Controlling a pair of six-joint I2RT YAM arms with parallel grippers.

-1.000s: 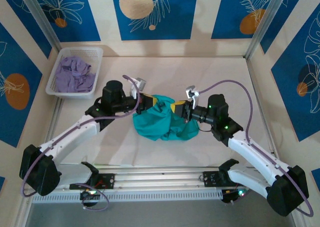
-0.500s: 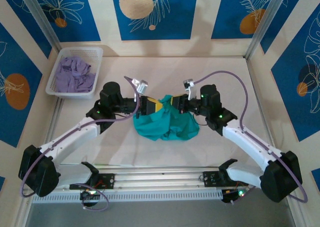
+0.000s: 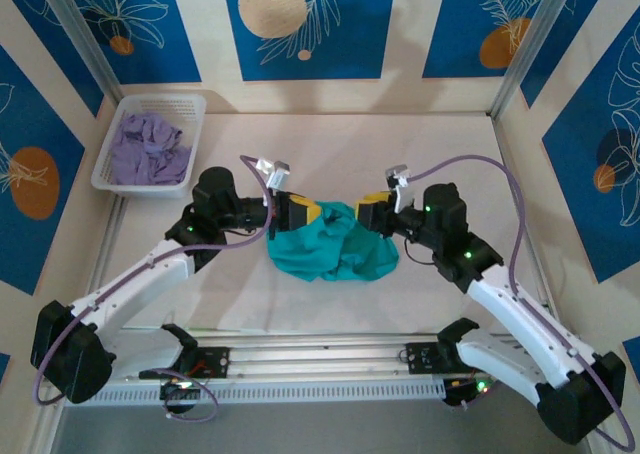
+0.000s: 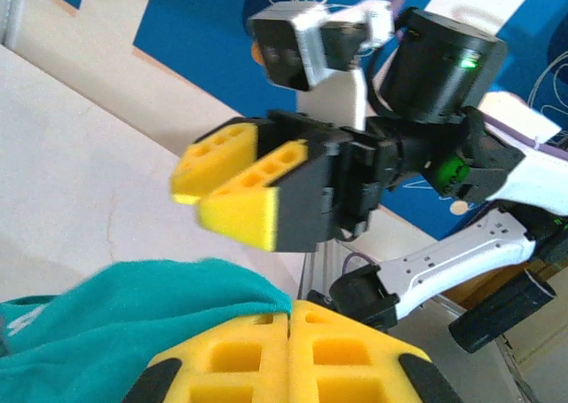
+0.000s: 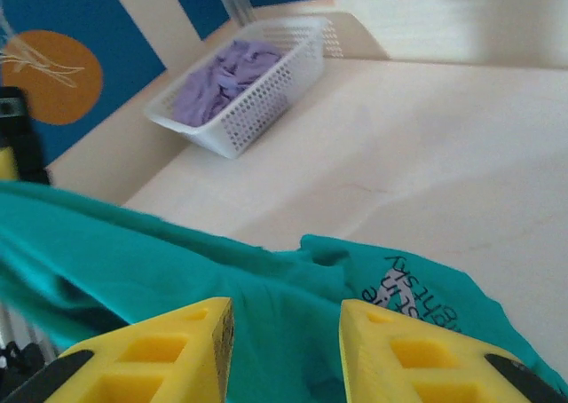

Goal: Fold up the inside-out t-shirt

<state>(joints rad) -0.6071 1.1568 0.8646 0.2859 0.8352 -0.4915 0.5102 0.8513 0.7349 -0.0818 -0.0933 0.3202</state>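
Since the tabletop [image 3: 420,154] carries the t-shirt [image 3: 335,252] as a bunched heap at its centre, the step in hand looks like spreading it flat before any fold. At the shirt's ten o'clock, the left tool [image 3: 300,212] has its pads pressed together, apparently pinching a raised edge, though the exact bite is hidden. At one o'clock, the right tool [image 3: 370,214] stands with its jaws apart and nothing in them, cloth just beneath. It should take a single matching edge, not a thick wad, then draw toward three o'clock. The printed label [image 5: 404,288] likely marks the neck, a guide to the shoulders.
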